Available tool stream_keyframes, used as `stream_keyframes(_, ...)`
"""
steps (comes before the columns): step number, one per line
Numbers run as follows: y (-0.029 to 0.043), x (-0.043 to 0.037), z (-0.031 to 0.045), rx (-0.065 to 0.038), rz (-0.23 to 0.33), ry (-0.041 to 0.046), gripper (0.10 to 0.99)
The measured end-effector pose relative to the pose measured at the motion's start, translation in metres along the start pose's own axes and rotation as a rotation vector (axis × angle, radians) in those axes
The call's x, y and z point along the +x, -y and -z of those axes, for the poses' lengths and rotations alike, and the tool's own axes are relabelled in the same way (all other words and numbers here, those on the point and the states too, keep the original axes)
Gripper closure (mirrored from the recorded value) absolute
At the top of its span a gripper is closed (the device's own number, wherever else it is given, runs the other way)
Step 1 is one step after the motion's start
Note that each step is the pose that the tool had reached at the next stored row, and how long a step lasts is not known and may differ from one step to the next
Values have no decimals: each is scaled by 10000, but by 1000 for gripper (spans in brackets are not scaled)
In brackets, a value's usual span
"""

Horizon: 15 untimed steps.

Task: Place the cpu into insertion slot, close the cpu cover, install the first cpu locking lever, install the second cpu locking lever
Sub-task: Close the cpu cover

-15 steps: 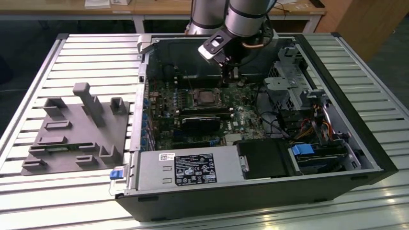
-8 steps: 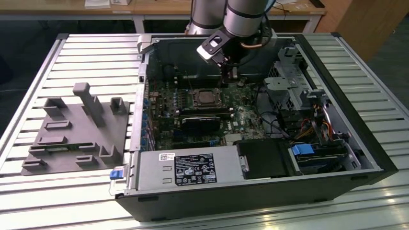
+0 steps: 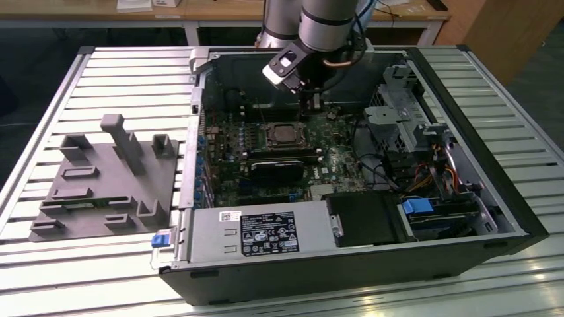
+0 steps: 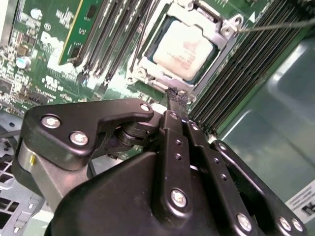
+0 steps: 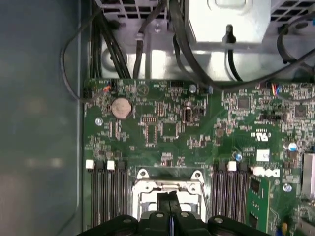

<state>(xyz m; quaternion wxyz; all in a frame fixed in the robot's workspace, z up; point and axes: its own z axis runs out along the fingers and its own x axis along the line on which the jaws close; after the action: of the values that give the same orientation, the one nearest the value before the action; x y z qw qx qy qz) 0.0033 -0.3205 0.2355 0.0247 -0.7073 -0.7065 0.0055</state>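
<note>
Gripper [image 4: 177, 98] down at the cover [image 4: 140, 73] rim.
Fingers pinched together, empty; cpu [image 4: 184, 46] lies just beyond the tip, under the cover.

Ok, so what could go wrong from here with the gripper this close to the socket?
The gripper, shut, sits right at the edge of the cpu cover; a slip could scrape the cpu or the memory slots beside it. The thin locking lever seems to stick out unlatched, so the cover might lift.
</note>
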Motion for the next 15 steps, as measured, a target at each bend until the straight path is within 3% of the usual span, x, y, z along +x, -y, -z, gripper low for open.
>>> stream_keyframes(13, 268, -53, -53, -357, 38, 1, 984)
stream_keyframes(14, 356, -54, -62, -508, 51, 2, 984)
stream_keyframes(15, 361, -54, -62, -516, 51, 2, 984)
